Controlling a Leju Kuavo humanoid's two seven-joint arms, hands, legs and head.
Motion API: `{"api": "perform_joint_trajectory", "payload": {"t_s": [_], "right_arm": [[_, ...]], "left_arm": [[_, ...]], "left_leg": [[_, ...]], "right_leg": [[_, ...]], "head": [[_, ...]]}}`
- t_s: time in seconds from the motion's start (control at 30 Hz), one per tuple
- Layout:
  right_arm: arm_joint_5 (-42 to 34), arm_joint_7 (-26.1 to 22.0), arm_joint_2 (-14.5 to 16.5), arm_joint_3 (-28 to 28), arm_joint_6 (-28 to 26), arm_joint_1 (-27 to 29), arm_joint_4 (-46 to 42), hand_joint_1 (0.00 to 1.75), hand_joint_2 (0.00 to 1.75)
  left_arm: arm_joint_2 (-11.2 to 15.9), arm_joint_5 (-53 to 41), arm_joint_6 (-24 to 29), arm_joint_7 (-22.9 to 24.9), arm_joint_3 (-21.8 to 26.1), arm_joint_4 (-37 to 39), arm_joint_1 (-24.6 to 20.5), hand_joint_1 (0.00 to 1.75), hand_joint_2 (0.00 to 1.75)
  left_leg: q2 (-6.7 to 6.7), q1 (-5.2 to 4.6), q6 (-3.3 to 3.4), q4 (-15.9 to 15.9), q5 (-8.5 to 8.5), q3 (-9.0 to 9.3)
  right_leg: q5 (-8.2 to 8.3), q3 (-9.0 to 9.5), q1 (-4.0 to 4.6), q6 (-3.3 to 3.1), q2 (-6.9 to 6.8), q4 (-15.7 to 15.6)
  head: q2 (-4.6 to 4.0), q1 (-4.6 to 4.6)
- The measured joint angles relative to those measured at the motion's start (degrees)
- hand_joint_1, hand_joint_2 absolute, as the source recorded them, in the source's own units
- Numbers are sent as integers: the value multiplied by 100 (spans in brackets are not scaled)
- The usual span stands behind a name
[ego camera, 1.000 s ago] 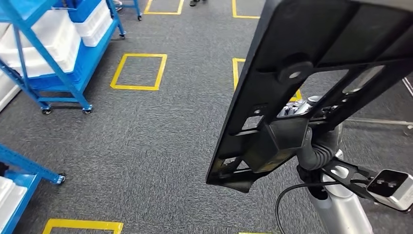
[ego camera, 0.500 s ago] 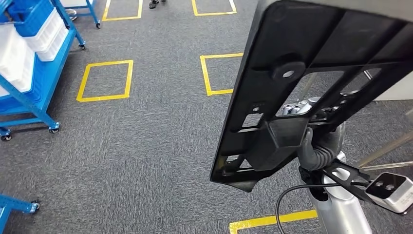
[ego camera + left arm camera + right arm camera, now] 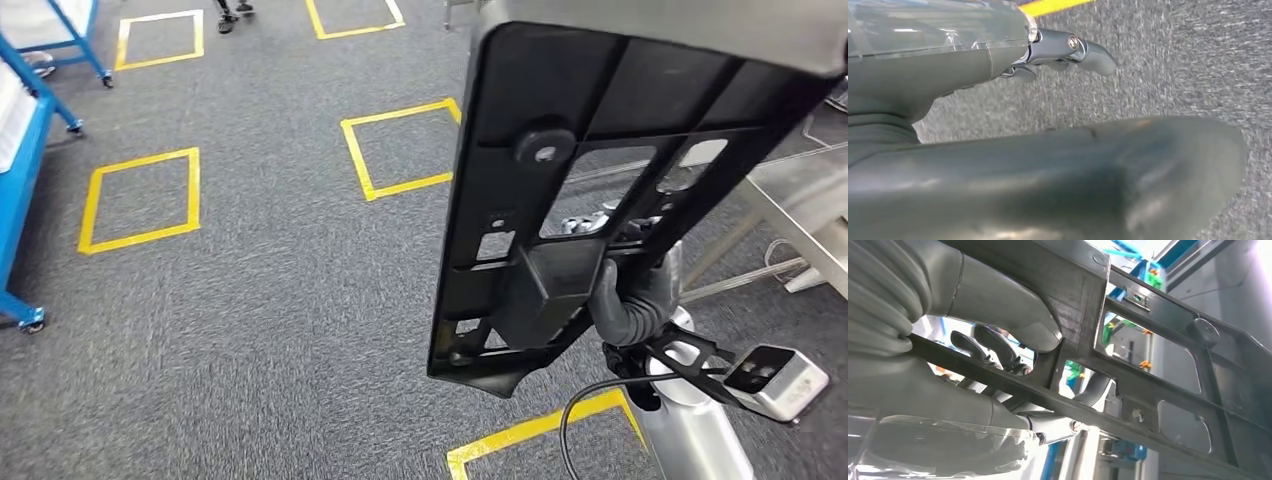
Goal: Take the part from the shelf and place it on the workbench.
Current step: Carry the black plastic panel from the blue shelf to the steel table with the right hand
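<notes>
A large flat black plastic part (image 3: pixel 600 120) with ribs and cut-out windows stands upright in front of me in the head view. My right hand (image 3: pixel 635 295) grips it near its lower edge, fingers wrapped through an opening. The right wrist view shows the same part (image 3: pixel 1148 370) close up, with my right hand (image 3: pixel 993 295) clamped around one of its bars. A grey metal workbench (image 3: pixel 800 185) shows at the right edge, partly hidden behind the part. My left hand (image 3: pixel 948 75) hangs over the grey carpet, holding nothing, its fingers (image 3: pixel 1083 47) held apart from the thumb.
A blue wheeled shelf cart (image 3: pixel 20 140) stands at the far left. Yellow taped squares (image 3: pixel 400 150) mark the grey carpet, and another taped outline (image 3: pixel 540 425) lies near my feet. A person's feet (image 3: pixel 230 10) show at the top edge.
The camera has turned right: the floor marks and blue cart slid left, and the workbench came into view at the right. My right hand still holds the part the same way.
</notes>
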Motion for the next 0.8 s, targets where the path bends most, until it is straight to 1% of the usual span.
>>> {"api": "perform_joint_trajectory", "payload": {"t_s": [0.03, 0.07, 0.1, 0.13, 0.17, 0.2, 0.23, 0.27, 0.3, 0.33, 0.37, 0.4, 0.43, 0.47, 0.5, 0.53, 0.57, 0.6, 0.63, 0.67, 0.7, 0.73, 0.77, 0.8], "right_arm": [[-3, 0, 0, 10, -1, -2, 21, 175, 175], [-5, 0, 0, 16, -3, 1, 38, 175, 175], [-7, 0, 5, 22, -6, 1, 53, 175, 175], [-8, 0, 10, 29, -9, -12, 67, 175, 175], [-10, 0, 21, 36, -14, -27, 83, 175, 175], [-14, 0, 40, 44, -20, -39, 103, 175, 175], [-17, 0, 58, 57, -27, -49, 128, 175, 175], [-20, 0, 77, 72, -37, -49, 153, 175, 175], [-21, 0, 90, 89, -51, -48, 177, 175, 175], [-26, 0, 96, 108, -71, -53, 198, 175, 175], [-34, 0, 96, 124, -91, -64, 213, 175, 175], [-46, 0, 96, 139, -111, -85, 222, 175, 175], [-57, 0, 96, 159, -126, -114, 229, 175, 175], [-67, 0, 96, 178, -137, -146, 232, 175, 175], [-74, 0, 96, 198, -149, -172, 234, 175, 175], [-80, 0, 96, 218, -170, -190, 235, 175, 175], [-86, 0, 96, 236, -193, -204, 234, 175, 175], [-93, 0, 96, 255, -221, -214, 234, 175, 175], [-99, 0, 96, 277, -249, -233, 233, 175, 175], [-104, 0, 92, 302, -268, -253, 232, 175, 175], [-109, 0, 89, 331, -283, -269, 232, 175, 175], [-110, 1, 85, 361, -292, -281, 233, 175, 175], [-110, 1, 81, 391, -297, -282, 234, 175, 175], [-110, 2, 81, 421, -305, -281, 235, 175, 175]], "left_arm": [[-3, 6, 3, 2, 1, 0, 2, 0, 0], [-12, 11, 4, 2, 1, 0, 0, 0, 0], [-21, 15, 4, -3, 1, -1, -9, 0, 0], [-30, 18, 3, -8, 1, -1, -18, 0, 0], [-38, 19, -1, -14, 1, -2, -21, 0, 0], [-38, 19, -8, -19, 1, -2, -16, 0, 0], [-38, 19, -15, -24, 1, -2, -5, 0, 0], [-40, 19, -22, -27, 1, -2, 5, 0, 0], [-43, 21, -27, -29, 1, -2, 9, 0, 0], [-48, 24, -27, -30, 1, -2, 7, 0, 0], [-55, 28, -27, -31, 2, -2, 0, 0, 0], [-62, 32, -27, -32, 3, -2, -6, 0, 0], [-68, 36, -26, -33, 4, -2, -10, 0, 0], [-72, 38, -26, -35, 7, -2, -11, 0, 0], [-74, 42, -25, -39, 9, -2, -11, 0, 0], [-77, 53, -25, -47, 11, -2, -11, 0, 0], [-78, 65, -25, -56, 13, -2, -15, 0, 0], [-80, 81, -24, -64, 15, -2, -23, 0, 0], [-86, 97, -23, -71, 18, -2, -29, 0, 0], [-93, 108, -20, -73, 23, -1, -32, 0, 0], [-100, 117, -17, -72, 31, -1, -27, 0, 0], [-108, 124, -12, -70, 39, 0, -14, 0, 0], [-114, 130, -5, -69, 46, 0, 1, 0, 0], [-120, 133, 1, -68, 52, 0, 14, 0, 0]], "left_leg": [[33, -11, 19, -31, 6, 11], [114, 0, 51, -64, 31, 29], [191, 13, 86, -113, 61, 54], [274, 28, 123, -165, 92, 75], [361, 42, 152, -207, 117, 91], [443, 24, 170, -217, 120, 96], [534, 13, 183, -215, 116, 95], [622, 2, 186, -211, 110, 92], [706, -5, 185, -205, 101, 93], [782, -8, 178, -197, 91, 94], [851, -9, 167, -184, 76, 99], [912, -15, 149, -163, 54, 107], [969, -32, 123, -138, 27, 111], [1018, -48, 93, -118, 1, 118], [1068, -65, 62, -106, -21, 128], [1123, -75, 33, -106, -36, 140], [1177, -73, 2, -110, -49, 159], [1167, -62, -32, -89, -82, 169], [1084, -49, -64, 6, -166, 142], [956, -36, -92, 222, -316, 57], [801, -25, -112, 557, -512, -92], [698, -23, -122, 968, -716, -284], [650, -21, -129, 1348, -861, -469], [630, -21, -130, 1575, -897, -591]], "right_leg": [[24, -20, -16, 51, 82, -14], [43, -32, -30, 98, 150, -34], [34, -51, -19, 133, 114, -22], [-31, -104, 2, 154, -16, 73], [-162, -212, 21, 167, -206, 293], [-339, -374, 28, 178, -423, 629], [-517, -563, 19, 191, -555, 1024], [-629, -718, 6, 206, -621, 1352], [-643, -785, -6, 218, -652, 1508], [-554, -734, -14, 224, -677, 1435], [-385, -559, -16, 221, -725, 1131], [-227, -319, -6, 204, -854, 697], [-111, -110, 15, 176, -994, 322], [-52, 32, 37, 145, -1096, 62], [-51, 88, 59, 114, -1154, -52], [-53, 79, 75, 87, -1109, -47], [-47, 74, 73, 61, -1030, -54], [-36, 76, 64, 32, -968, -69], [-23, 79, 51, 0, -908, -85], [-10, 83, 34, -32, -850, -100], [-4, 82, 30, -54, -791, -104], [-1, 76, 33, -70, -722, -104], [1, 72, 38, -78, -645, -102], [3, 70, 42, -80, -565, -99]], "head": [[0, 0], [0, 0], [0, 1], [0, 2], [0, 2], [0, 3], [0, 3], [0, 3], [0, 3], [0, 2], [0, 2], [0, 3], [0, 2], [0, 2], [0, 2], [0, 2], [0, 2], [0, 2], [0, 2], [0, 2], [0, 2], [0, 2], [0, 2], [0, 2]]}}
